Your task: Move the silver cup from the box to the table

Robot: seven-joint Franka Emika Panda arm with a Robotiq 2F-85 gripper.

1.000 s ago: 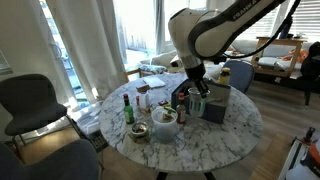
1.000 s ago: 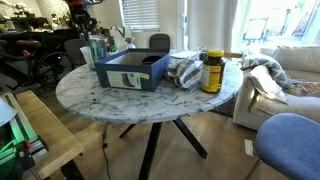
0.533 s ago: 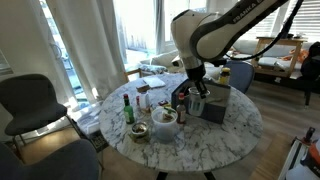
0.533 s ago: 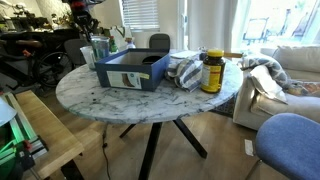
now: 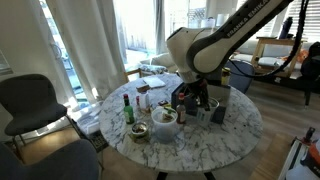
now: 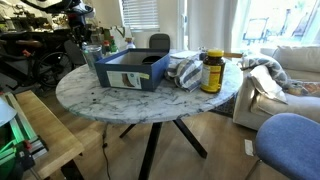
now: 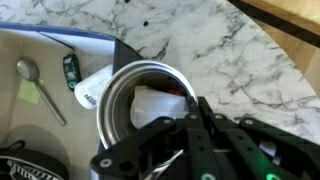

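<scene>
The silver cup fills the wrist view from above, with its round rim and shiny inside showing. My gripper is shut on the cup's rim, with one finger inside and one outside. The white marble table lies below and beside the cup. In an exterior view my gripper hangs low at the near end of the dark box. In an exterior view the box stands mid-table and my gripper is behind its far left corner. The cup is too small to make out there.
A green bottle, a white round pot and a small dish stand left of my gripper. A yellow-lidded jar and crumpled cloth stand by the box. A spoon lies on a grey surface near the cup. Chairs ring the table.
The arm has swung lower over the table. My gripper has stayed at the box's end.
</scene>
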